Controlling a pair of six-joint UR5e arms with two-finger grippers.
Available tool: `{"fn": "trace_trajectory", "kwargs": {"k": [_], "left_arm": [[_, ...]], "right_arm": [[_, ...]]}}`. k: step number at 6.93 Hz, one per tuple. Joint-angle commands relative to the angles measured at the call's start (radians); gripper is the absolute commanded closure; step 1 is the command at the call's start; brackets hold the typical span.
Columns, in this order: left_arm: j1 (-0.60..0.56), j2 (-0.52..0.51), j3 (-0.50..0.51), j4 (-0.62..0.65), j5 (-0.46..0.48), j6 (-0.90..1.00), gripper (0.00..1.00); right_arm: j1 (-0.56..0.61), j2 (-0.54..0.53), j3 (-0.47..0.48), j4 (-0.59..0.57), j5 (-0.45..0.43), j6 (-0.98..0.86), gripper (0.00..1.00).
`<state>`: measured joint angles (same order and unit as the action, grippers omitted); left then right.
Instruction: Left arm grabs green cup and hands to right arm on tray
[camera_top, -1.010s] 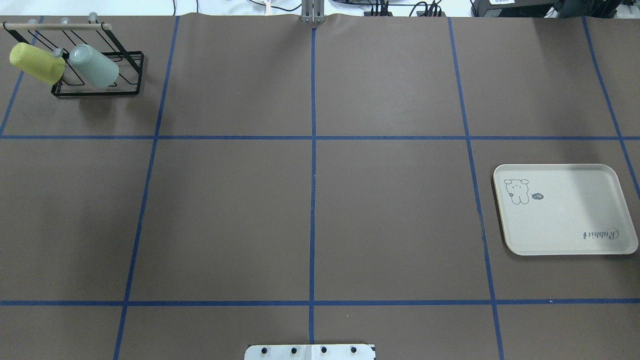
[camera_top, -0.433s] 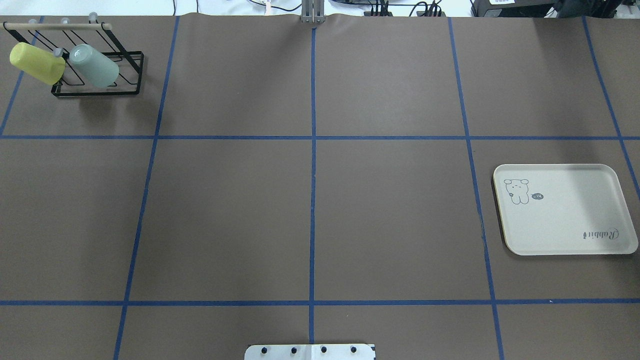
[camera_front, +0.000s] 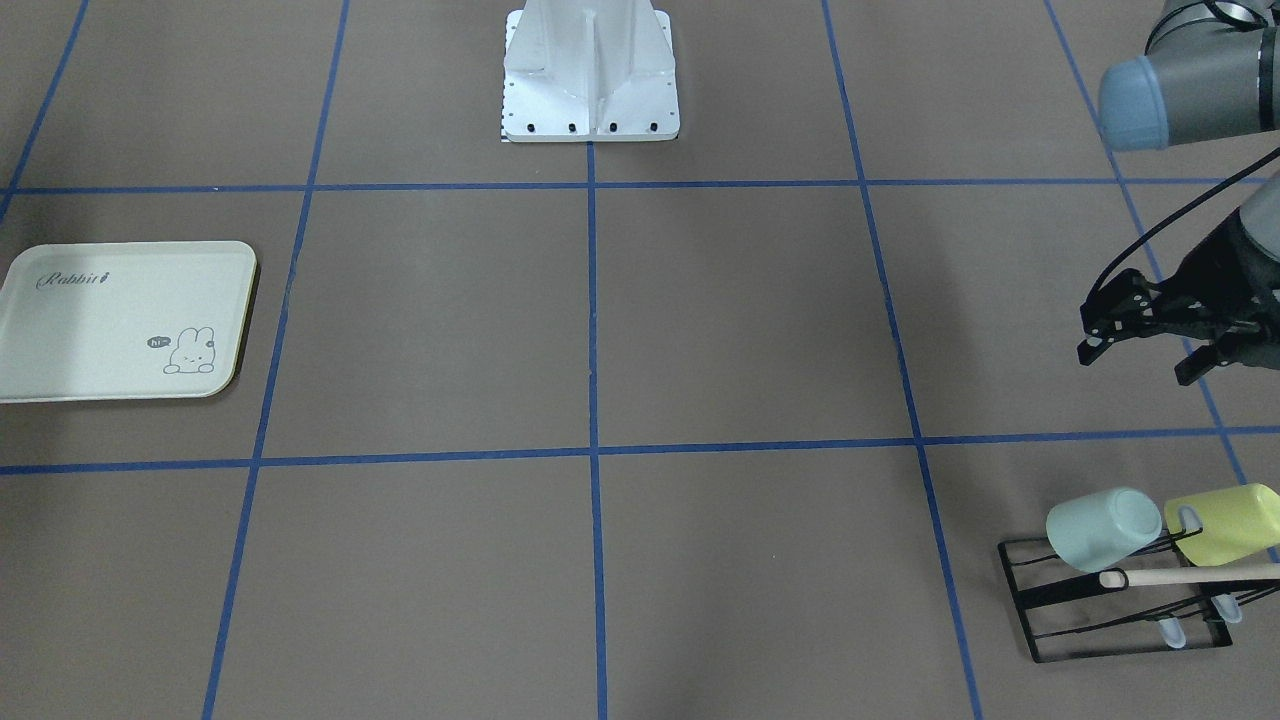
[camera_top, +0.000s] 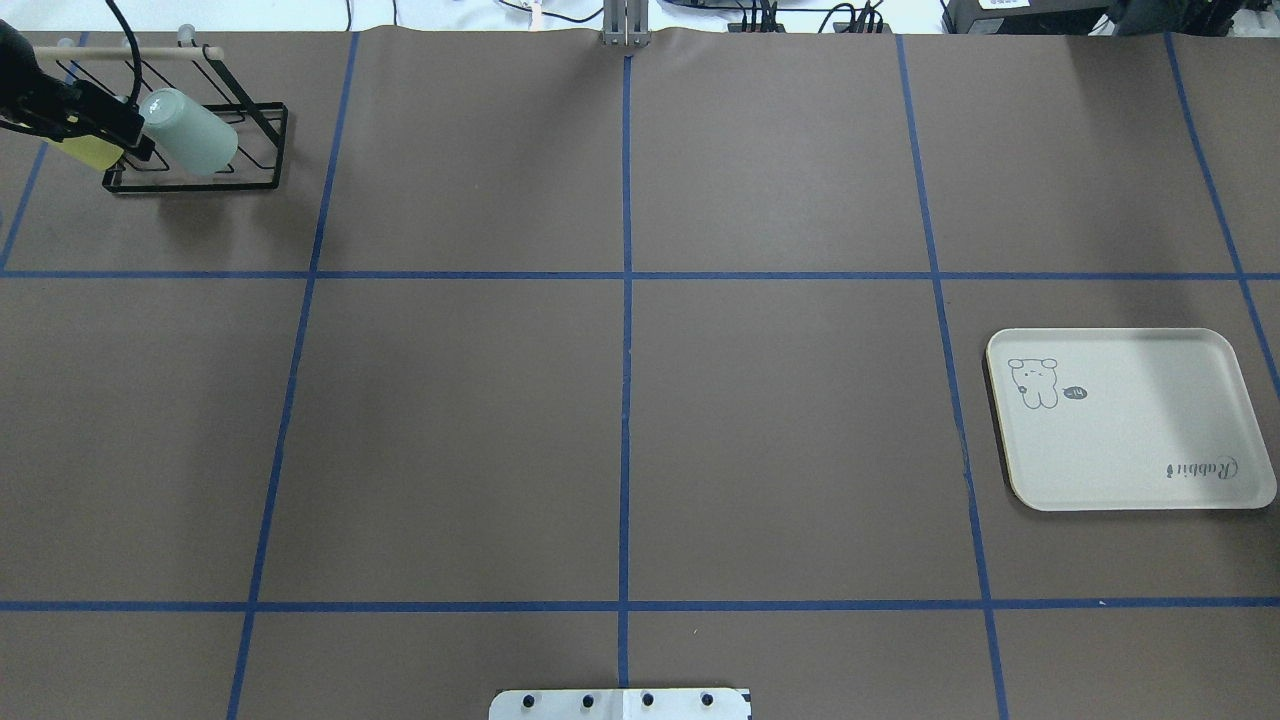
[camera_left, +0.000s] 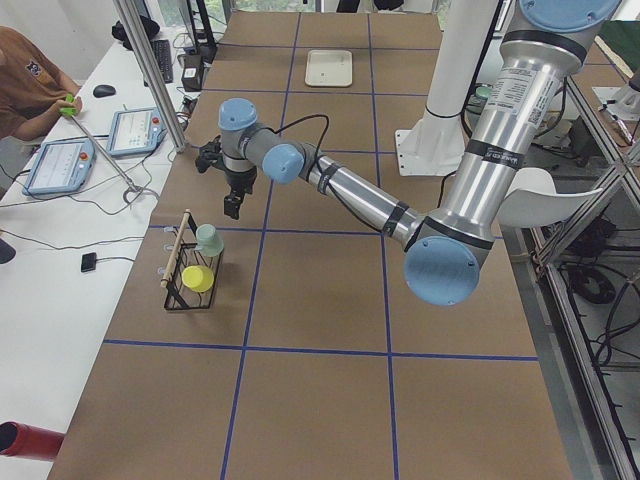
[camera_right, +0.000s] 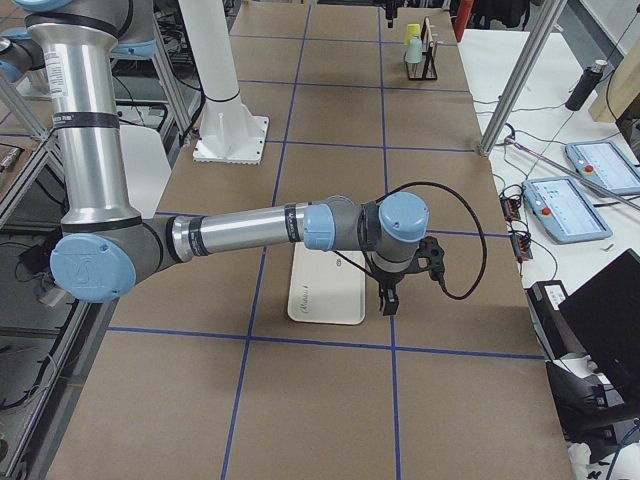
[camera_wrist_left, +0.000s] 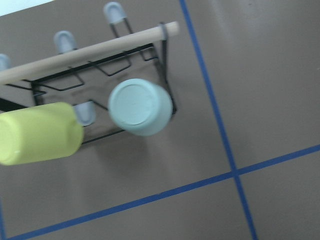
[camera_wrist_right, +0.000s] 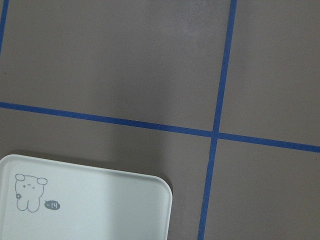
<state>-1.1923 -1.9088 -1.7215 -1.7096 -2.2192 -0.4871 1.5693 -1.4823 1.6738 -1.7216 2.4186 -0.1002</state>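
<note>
One hand (camera_front: 1140, 358) (left, apparently open) near rack (camera_front: 1190, 576)

Seemingly paper-covered table (camera_top: 620, 400): tray (camera_top: 1130, 450), rack (camera_top: 195, 187)

The green cup (camera_wrist_left: 140, 106) and a yellow cup (camera_wrist_left: 40, 133) hang tilted on a black rack (camera_wrist_left: 165, 65) on the counter (camera_wrist_left: 260, 75).

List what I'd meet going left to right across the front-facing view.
tray → robot base → green cup → yellow cup. The rack overlaps the cups and the left gripper is above them, so they are left out.
</note>
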Motion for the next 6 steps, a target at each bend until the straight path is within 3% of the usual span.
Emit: {"fn": "trace_trajectory", "kwargs": {"k": [1, 3, 6], "left_arm": [[0.051, 0.005, 0.066, -0.222, 0.105, -0.343, 0.00], [0.068, 0.010, 0.140, -0.382, 0.237, -0.436, 0.00], [0.082, 0.024, 0.157, -0.403, 0.389, -0.527, 0.00]], "right_arm": [[-0.002, 0.001, -0.002, -0.001, -0.001, -0.001, 0.00], [-0.003, 0.001, -0.002, -0.001, 0.000, 0.000, 0.00], [-0.003, -0.001, 0.000, -0.001, 0.004, 0.010, 0.00]]}}
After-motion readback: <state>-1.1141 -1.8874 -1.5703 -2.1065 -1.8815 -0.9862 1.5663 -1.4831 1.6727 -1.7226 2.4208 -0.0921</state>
